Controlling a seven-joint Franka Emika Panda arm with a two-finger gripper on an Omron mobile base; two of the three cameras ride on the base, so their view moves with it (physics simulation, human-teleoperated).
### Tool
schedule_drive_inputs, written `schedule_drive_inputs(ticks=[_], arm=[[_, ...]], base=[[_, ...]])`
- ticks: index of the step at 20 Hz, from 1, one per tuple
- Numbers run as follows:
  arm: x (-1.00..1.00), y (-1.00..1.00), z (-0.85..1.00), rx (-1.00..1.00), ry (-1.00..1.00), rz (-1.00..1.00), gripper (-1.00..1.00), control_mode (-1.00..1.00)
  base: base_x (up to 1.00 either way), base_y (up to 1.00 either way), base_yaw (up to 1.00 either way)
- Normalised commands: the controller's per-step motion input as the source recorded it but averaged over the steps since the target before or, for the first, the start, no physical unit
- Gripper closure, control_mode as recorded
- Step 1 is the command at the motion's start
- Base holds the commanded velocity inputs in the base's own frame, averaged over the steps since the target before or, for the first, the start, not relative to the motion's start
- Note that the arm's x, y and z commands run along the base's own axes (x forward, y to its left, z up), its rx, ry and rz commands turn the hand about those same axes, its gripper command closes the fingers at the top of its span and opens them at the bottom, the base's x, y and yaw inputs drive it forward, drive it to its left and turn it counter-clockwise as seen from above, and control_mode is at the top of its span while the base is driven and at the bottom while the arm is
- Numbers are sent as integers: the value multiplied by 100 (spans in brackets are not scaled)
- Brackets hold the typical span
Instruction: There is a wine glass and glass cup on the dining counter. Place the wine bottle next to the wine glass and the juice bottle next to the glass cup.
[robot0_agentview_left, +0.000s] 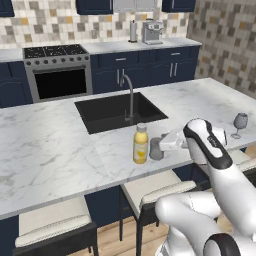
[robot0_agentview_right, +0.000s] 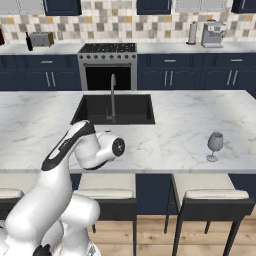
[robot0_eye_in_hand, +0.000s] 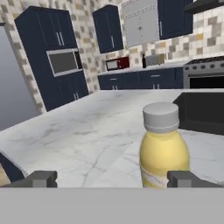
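Presently, on the bench (robot0_agentview_left: 45, 145), a long white grey-veined marble island on a dark navy base:

Juice bottle (robot0_agentview_left: 141, 144): small, stout, yellow, with a grey-white screw cap. Upright near the front edge of the bench, in front of the sink (robot0_agentview_left: 120, 111). In the hand view it stands close ahead, right of centre, partly before the right finger tip.

Glass cup (robot0_agentview_left: 156, 148): short grey tumbler without stem. Upright, just beside the juice bottle on its right in the left base view; touching or apart cannot be told.

Wine glass (robot0_agentview_left: 240, 123): small, clear, stemmed, with a round foot. Upright, well apart from the bottle and cup, toward the right end of the bench. Also seen in the right base view near the front edge.

Tool (robot0_eye_in_hand: 116, 179): two dark finger tips standing wide apart, clamped on nothing. In the hand view the juice bottle lies between them and beyond, nearer the right tip. In the left base view the hand sits just right of the glass cup, low over the bench.

Sink: dark basin set in the bench, with a curved tap (robot0_agentview_left: 128, 95) at its front edge.

Stools (robot0_agentview_left: 52, 222): pale seats on dark frames, along the front of the bench.

Back wall: stove (robot0_agentview_left: 57, 70), coffee machine (robot0_agentview_left: 152, 31), navy cabinets, mosaic tiles.
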Motion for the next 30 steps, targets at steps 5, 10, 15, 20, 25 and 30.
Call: schedule_drive_inputs(ticks=[5, 10, 15, 20, 25, 30], arm=[[-61, 1, 22, -1, 1, 0, -100, -100], [-65, 10, 7, 0, 2, -2, -100, -100], [-59, 11, 10, -3, 0, 0, -100, -100], [-49, 7, 15, -6, 6, 0, -100, -100], [-53, 8, 11, -2, 8, -3, -100, -100], [-46, 13, 0, -1, 8, -10, -100, -100]], base=[[0, 0, 0], [0, 0, 0], [0, 0, 0], [0, 0, 0], [0, 0, 0], [0, 0, 0]])
